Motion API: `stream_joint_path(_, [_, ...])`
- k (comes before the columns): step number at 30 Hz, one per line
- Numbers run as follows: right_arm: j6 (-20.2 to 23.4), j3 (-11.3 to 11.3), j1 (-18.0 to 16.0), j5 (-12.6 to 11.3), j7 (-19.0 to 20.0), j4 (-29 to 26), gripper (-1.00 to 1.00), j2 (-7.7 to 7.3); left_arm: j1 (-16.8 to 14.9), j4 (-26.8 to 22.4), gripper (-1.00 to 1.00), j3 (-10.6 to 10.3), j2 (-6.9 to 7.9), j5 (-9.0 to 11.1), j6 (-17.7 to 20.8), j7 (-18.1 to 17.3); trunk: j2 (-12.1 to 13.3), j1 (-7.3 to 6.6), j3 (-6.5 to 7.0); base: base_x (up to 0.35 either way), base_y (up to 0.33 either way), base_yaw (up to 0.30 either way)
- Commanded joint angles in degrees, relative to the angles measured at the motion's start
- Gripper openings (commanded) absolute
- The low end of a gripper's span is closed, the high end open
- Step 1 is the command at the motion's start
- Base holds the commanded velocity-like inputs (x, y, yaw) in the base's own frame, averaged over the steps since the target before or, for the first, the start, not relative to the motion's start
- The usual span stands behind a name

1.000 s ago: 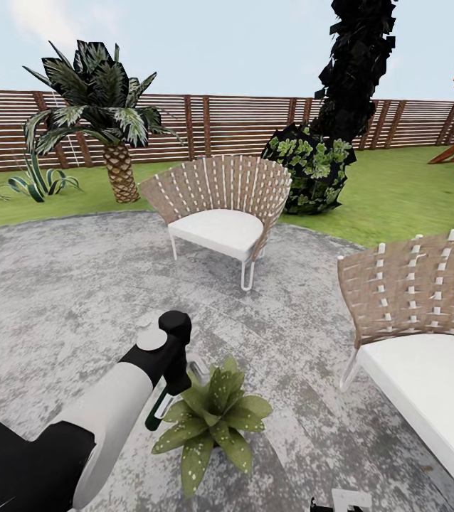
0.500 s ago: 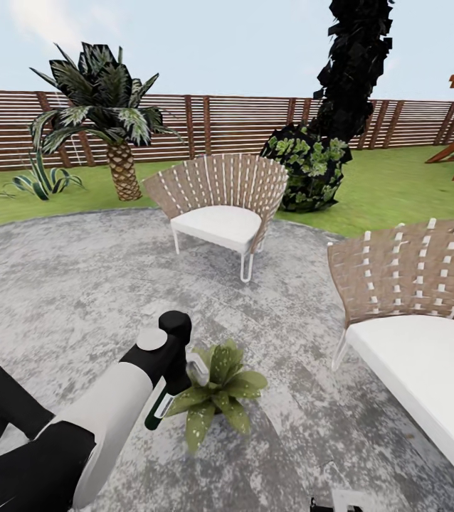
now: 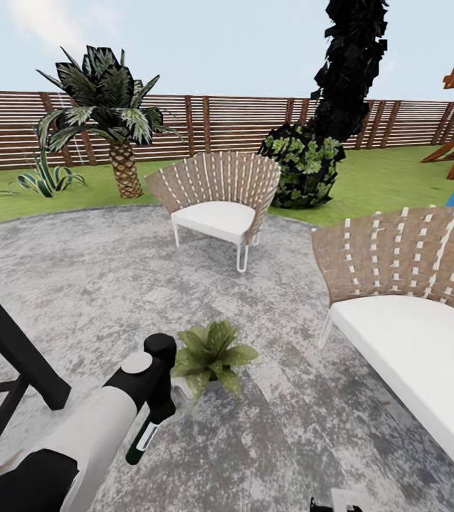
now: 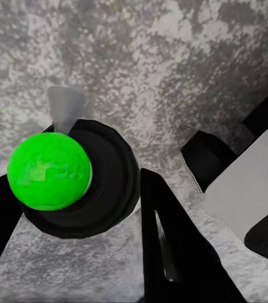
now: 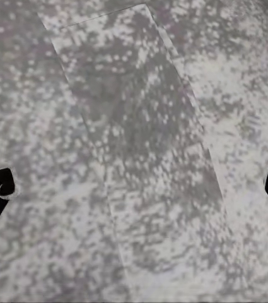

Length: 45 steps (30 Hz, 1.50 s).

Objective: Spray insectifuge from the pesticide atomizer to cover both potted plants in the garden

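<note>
The left tool (image 4: 83, 189) is clamped on the spray bottle (image 4: 77, 180), whose round dark body and green cap sit between its black fingers (image 4: 171, 246). The small potted plant (image 3: 209, 355) stands on the grey patio (image 3: 77, 284), just beside that tool. The right tool (image 5: 134, 189) has its fingers wide apart, holding nothing.

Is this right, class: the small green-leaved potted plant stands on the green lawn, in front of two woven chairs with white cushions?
Not quite. The head view shows the small green-leaved potted plant standing on the grey speckled patio, not the lawn. The two woven chairs with white cushions are indeed behind it.
</note>
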Motion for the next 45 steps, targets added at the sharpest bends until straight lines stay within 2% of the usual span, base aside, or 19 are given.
stream_joint_path(1, [-0.2,0.3,0.0,-0.3,-0.2,0.0,1.0,0.02,0.4,-0.1,-1.0,0.0,0.58,0.4,0.6,-0.6,0.0,-0.05,-0.04,-0.331,-0.017,0.0])
stream_joint_path(5, [-0.2,0.3,0.0,-0.3,-0.2,0.0,1.0,0.02,2.6,-0.2,-1.0,1.0,3.57,10.4,0.3,0.2,0.0,-0.05,-0.04,-0.114,-0.004,0.0])
stream_joint_path(7, [-0.2,0.3,0.0,-0.3,-0.2,0.0,1.0,0.02,4.4,-0.3,-1.0,1.4,4.44,18.8,-1.3,7.4,0.0,-0.05,-0.04,-0.015,-0.001,0.0])
stream_joint_path(8, [-0.2,0.3,0.0,-0.3,-0.2,0.0,1.0,0.01,5.1,-0.2,-1.0,1.5,4.58,21.6,-3.0,9.9,0.0,-0.05,-0.04,-0.007,0.0,0.0])
stream_joint_path(10, [-0.2,0.3,0.0,-0.3,-0.2,0.0,1.0,-0.05,7.1,0.3,-1.0,1.6,4.85,28.7,-10.1,16.8,0.0,-0.05,-0.04,-0.003,0.0,0.0])
stream_joint_path(12, [-0.2,0.3,0.0,-0.3,-0.2,0.0,1.0,-0.06,9.0,0.5,-1.0,1.7,5.03,32.8,-14.6,20.7,0.0,-0.05,-0.04,-0.001,0.0,0.0])
stream_joint_path(14, [-0.2,0.4,0.0,-0.3,-0.1,0.0,1.0,-0.11,11.7,0.6,-1.0,1.9,5.28,36.5,-22.1,23.9,0.0,-0.05,-0.04,0.0,0.0,0.0])
stream_joint_path(16, [-0.1,0.4,0.0,-0.3,-0.1,0.0,1.0,-0.22,13.1,0.6,-1.0,2.2,6.2,37.7,-29.3,24.7,0.0,-0.05,-0.04,0.0,0.0,0.0])
stream_joint_path(17, [-0.1,0.4,0.0,-0.2,0.0,0.0,1.0,-0.67,13.4,0.7,-1.0,3.2,6.85,38.3,-33.4,25.0,0.0,-0.05,-0.04,0.0,0.0,0.0])
stream_joint_path(18, [-0.2,1.1,0.0,0.6,0.0,-0.2,1.0,-1.49,13.6,1.4,-1.0,7.0,7.65,40.1,-38.2,24.9,0.0,-0.05,-0.04,0.0,0.0,0.0])
stream_joint_path(20, [-0.1,2.4,0.0,1.9,0.3,-1.0,1.0,-2.38,13.7,2.7,-1.0,12.6,8.64,42.4,-43.4,24.6,0.0,-0.05,-0.04,0.0,0.0,0.0])
stream_joint_path(21, [-0.1,2.8,0.0,2.6,0.8,-1.3,1.0,-2.71,13.7,3.2,-1.0,15.0,9.34,43.1,-45.9,24.4,0.0,-0.05,-0.04,0.0,0.0,0.0])
stream_joint_path(23, [-0.1,3.3,0.0,3.2,2.3,-1.5,1.0,-2.94,13.7,4.3,-1.0,16.9,10.44,43.6,-48.8,24.1,0.0,-0.05,-0.04,0.0,0.0,0.0])
stream_joint_path(27, [-0.1,3.5,0.0,4.5,4.2,-2.1,1.0,-3.46,13.6,7.5,-1.0,17.4,10.98,43.6,-50.2,23.8,0.0,-0.05,-0.04,0.0,0.0,0.0])
stream_joint_path(30, [-0.1,3.4,0.0,8.1,4.5,-6.5,1.0,-4.42,13.3,8.0,-1.0,17.6,10.51,43.7,-50.1,23.7,0.0,-0.05,-0.04,0.0,0.0,0.0])
stream_joint_path(36, [0.0,3.4,-0.1,18.9,11.7,-13.3,1.0,-4.8,13.1,8.1,-1.0,17.5,10.37,43.7,-49.7,23.8,0.0,-0.05,-0.04,0.0,0.0,0.0])
stream_joint_path(40, [0.1,3.3,-0.1,31.2,18.8,-18.1,1.0,-4.73,13.2,8.1,-1.0,17.4,10.65,43.3,-50.0,23.8,0.0,-0.05,-0.04,0.0,0.0,0.0])
stream_joint_path(41, [0.2,3.3,-0.1,33.0,21.9,-20.5,1.0,-4.71,13.2,8.1,-1.0,17.3,10.67,43.2,-50.2,23.8,0.0,-0.05,-0.04,0.0,0.0,0.0])
stream_joint_path(45, [0.3,3.3,-0.1,34.7,31.8,-26.0,1.0,-4.65,13.3,8.1,-1.0,16.9,10.43,43.0,-50.3,23.8,0.0,-0.05,-0.04,0.0,0.0,0.0])
